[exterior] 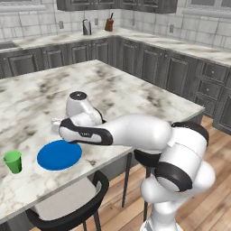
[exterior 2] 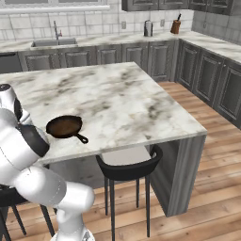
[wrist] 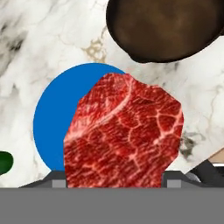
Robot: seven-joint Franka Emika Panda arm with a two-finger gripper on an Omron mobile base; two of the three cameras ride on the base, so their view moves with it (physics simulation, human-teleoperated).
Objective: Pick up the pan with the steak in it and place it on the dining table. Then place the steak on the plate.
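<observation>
Red marbled raw steak hangs above the flat round blue plate near the white marble dining table's front edge; the empty black pan rests nearby.

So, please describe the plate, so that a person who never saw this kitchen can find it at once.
Look at the dining table, the big marble island in the middle of the kitchen. Near its front edge, above a dark chair, lies the plate. It is flat, round and bright blue, unlike the small green cup beside it.

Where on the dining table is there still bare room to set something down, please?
The dining table is bare marble from the pan to its far and right edges. The near left corner is crowded: the plate, green cup and pan sit close, and the tool holds the steak above the plate.
</observation>
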